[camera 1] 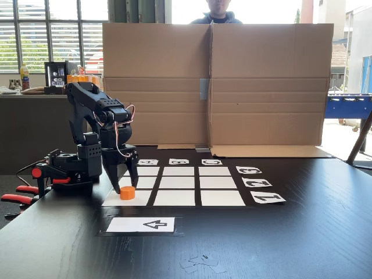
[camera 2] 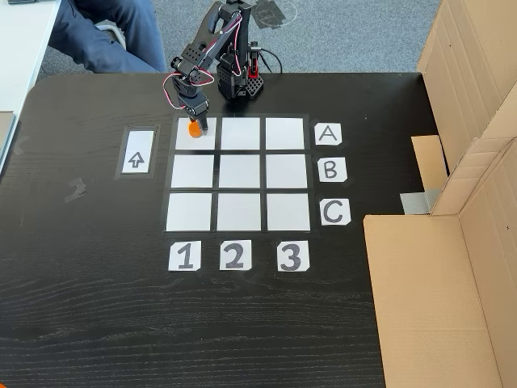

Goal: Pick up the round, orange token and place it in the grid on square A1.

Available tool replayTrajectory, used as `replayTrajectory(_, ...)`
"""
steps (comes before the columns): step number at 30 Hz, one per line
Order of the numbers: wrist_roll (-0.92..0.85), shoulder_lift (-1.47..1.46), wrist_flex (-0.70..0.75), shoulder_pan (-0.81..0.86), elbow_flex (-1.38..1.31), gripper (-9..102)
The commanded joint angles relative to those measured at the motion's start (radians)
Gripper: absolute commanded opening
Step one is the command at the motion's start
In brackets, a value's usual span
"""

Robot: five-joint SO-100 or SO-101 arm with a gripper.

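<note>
In a fixed view from the table's front, the token sat on square A1 of the grid; the gripper straddled it, jaws narrowly parted. From above, the token lay by the arrow card; the gripper hung over it.

From above I see the black gripper reaching down over the orange token, which sits on square A1, the grid's top-left white cell. Just left of it lies an arrow card. The jaws stand partly open.
</note>
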Motion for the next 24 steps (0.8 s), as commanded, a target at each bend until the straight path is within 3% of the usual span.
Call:
replayTrajectory(1, 0.006, 0.003, -0.003, 0.005, -0.014, 33)
replayTrajectory(16, 0.006, 0.018, 0.000, 0.049, -0.112, 40)
replayTrajectory(24, 0.006, 0.035, 0.046, 0.133, -0.310, 42)
